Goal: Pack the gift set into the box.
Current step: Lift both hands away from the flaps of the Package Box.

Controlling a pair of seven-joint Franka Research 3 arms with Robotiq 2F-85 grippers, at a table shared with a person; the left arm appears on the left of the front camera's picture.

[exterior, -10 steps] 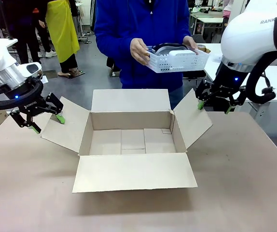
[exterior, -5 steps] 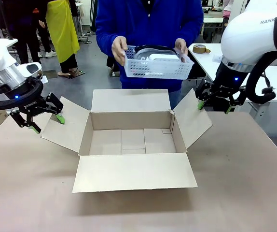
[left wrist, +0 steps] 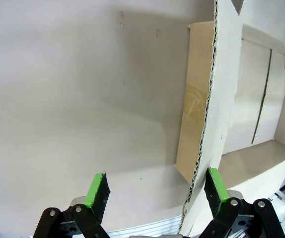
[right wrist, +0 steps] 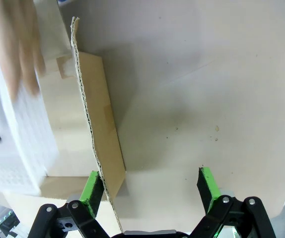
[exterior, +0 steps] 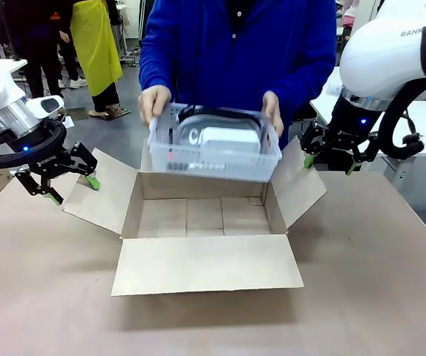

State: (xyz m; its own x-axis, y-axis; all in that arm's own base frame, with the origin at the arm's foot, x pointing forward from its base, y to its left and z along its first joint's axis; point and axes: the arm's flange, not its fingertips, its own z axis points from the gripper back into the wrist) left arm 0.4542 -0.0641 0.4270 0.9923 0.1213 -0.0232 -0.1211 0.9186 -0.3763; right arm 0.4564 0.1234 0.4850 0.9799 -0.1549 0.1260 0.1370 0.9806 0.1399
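I read box (exterior: 205, 263) as matt brown corrugated cardbd, fluted edges raw. Tray (exterior: 213, 165): white perforated plastic, smooth. Table top (exterior: 376, 297): matt, smooth, tan. R arm shell (exterior: 388, 53): glossy white.

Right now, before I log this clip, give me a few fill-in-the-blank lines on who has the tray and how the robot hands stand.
1. The white tray is held by the ___.
2. The tray hangs ___ the box, not yet inside it.
3. The left hand and the right hand are both ___, clamping nothing.
Missing words: person; above; open.
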